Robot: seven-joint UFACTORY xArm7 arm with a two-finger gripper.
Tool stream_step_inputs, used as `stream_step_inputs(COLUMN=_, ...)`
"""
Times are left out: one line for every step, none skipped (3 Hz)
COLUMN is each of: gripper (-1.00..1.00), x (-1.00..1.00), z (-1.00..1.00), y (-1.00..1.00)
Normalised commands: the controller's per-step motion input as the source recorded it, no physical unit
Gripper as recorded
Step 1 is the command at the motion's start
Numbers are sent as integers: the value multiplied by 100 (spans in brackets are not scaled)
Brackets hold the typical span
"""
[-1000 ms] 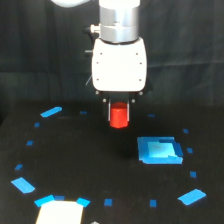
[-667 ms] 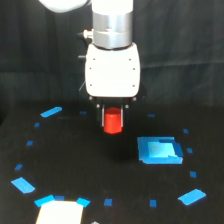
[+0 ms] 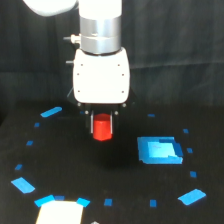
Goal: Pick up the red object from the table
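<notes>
The red object (image 3: 102, 127), a short bright red-orange cylinder, hangs under the white gripper body and is held off the black table (image 3: 70, 165). My gripper (image 3: 102, 126) is shut on it, with a dark finger on each side. The cylinder's lower end sticks out below the fingers. Its top shows between the fingers.
A light-blue square patch (image 3: 159, 150) lies on the table toward the exterior view's right. Small blue tape marks ring the table, such as one at the left (image 3: 51, 112) and one at the lower right (image 3: 192, 197). A white patch (image 3: 59, 212) sits at the bottom left.
The arm and gripper have shifted toward the exterior view's left with the red cylinder held in the fingers, and it sits a little lower in the view.
</notes>
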Motion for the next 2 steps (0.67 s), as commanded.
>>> stream_step_inputs(gripper=-100, x=0, z=100, y=100)
stream_step_inputs(gripper=-92, x=-2, z=0, y=70)
